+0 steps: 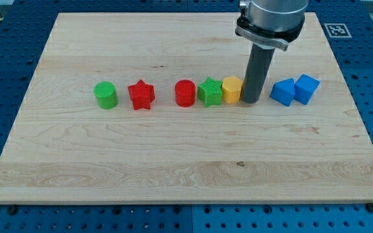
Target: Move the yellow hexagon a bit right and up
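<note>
The yellow hexagon (232,89) sits near the middle of the wooden board (186,168), touching the green star (210,91) on its left. My tip (250,101) stands right against the hexagon's right side, between it and the two blue blocks. The dark rod rises from there to the arm's head at the view's top.
A row runs across the board: a green cylinder (106,95), a red star (141,95), a red cylinder (185,93), then the green star and hexagon. A blue block (282,91) and a blue cube (306,88) touch each other at the right. A marker tag (337,30) lies off the board's top right corner.
</note>
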Available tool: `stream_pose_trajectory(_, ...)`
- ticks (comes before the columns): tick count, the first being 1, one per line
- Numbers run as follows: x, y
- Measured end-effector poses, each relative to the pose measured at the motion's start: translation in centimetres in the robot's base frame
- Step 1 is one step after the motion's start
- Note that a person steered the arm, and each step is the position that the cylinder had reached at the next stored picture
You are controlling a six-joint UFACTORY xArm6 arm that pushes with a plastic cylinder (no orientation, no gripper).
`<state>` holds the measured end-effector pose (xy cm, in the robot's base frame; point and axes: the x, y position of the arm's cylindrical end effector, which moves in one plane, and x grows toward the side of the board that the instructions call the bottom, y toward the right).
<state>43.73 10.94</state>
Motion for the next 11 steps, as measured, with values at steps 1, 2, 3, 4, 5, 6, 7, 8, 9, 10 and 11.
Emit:
stream_pose_trajectory(1, -0.6, 0.5)
stream_pose_trajectory(2, -0.6, 0.5)
stream_pose_trajectory(3, 2.7, 0.2)
stream_pose_trajectory(4, 3.6, -5.4)
stream_pose_trajectory(5, 2.7, -10.4)
stream_pose_trajectory(6, 2.3, -11.0)
stream_pose_trajectory(7, 4.7, -9.7)
stream_pose_trajectory(8, 5.0, -8.7)
stream_pose_trajectory(9, 2.7, -8.4)
stream_pose_trajectory(10, 0.9, -7.3)
stream_pose_trajectory(11, 0.9, -5.6)
